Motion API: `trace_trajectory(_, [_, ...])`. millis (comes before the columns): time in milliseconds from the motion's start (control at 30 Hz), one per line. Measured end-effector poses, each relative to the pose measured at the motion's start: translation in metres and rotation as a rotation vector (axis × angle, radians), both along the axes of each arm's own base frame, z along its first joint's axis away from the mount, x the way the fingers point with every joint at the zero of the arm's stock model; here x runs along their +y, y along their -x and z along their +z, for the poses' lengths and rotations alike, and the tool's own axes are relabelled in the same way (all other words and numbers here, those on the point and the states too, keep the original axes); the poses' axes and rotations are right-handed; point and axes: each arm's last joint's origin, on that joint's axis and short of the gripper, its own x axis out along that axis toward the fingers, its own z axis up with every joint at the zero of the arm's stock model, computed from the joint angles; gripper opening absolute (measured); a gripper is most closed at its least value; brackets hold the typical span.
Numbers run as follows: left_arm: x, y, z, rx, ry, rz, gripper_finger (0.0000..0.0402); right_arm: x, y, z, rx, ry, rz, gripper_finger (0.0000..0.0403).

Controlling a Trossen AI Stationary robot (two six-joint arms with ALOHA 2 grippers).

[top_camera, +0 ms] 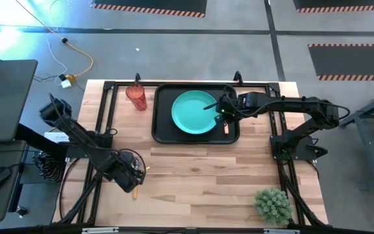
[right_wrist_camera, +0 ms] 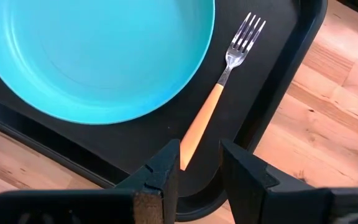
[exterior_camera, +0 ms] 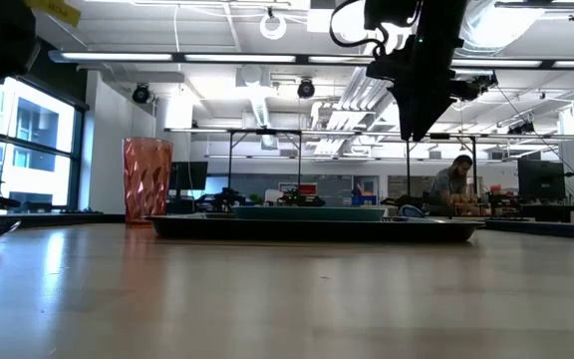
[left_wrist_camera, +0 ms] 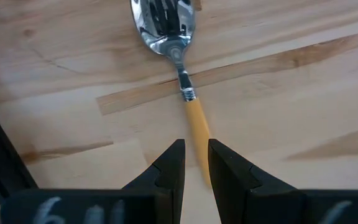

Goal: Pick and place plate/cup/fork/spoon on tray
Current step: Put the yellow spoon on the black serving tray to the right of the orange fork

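**Spoon pick pending at left arm; fork already laid on tray**

Left side of the bench [top_camera: 193, 185]: the left gripper [left_wrist_camera: 195, 163] hangs low over the wood near the front-left area, directly above the spoon [left_wrist_camera: 174, 59]. In the left wrist view the spoon lies flat, its orange handle running lengthwise into the gap between the jaws and its metal bowl pointing away from the wrist. The jaws stand narrowly parted and straddle the end of the handle; contact with the handle cannot be confirmed, so the spoon is judged not yet gripped. The closing line of the jaws crosses the handle's long axis, which is the alignment a pinch on the handle requires. The left arm is plainly the nearer arm for this item.

Rear left: the cup [top_camera: 136, 97] stands upright on the bench just beside the left edge of the tray [top_camera: 163, 133], not on it.

Centre: the plate [top_camera: 194, 112] sits inside the tray.

Right: the fork [right_wrist_camera: 219, 94] lies on the tray floor between the plate and the right rim, tines away from the wrist. The right gripper [right_wrist_camera: 199, 167] hovers above the handle end, jaws parted and holding nothing.

Judgement: plate and fork placed; spoon and cup remain.
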Motion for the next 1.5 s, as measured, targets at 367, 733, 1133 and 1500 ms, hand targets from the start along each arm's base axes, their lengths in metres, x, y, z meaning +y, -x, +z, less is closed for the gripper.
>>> trace_trajectory(367, [0.000, -0.001, -0.002, 0.007, -0.011, -0.026, 0.0060, 0.000, -0.002, 0.001, -0.015, 0.011, 0.016, 0.0103])
trace_trajectory(733, [0.002, -0.002, -0.002, -0.010, -0.035, 0.037, 0.0060, -0.001, -0.002, 0.001, -0.016, 0.013, 0.024, 0.0103])
trace_trajectory(1133, [0.001, -0.002, -0.002, 0.019, 0.007, 0.080, 0.0079, 0.000, -0.003, 0.001, 0.001, 0.024, 0.090, 0.0103])
trace_trajectory(1500, [-0.004, -0.009, -0.021, 0.057, -0.047, 0.220, 0.0146, -0.001, -0.005, 0.001, -0.006, 0.039, 0.120, 0.0103])
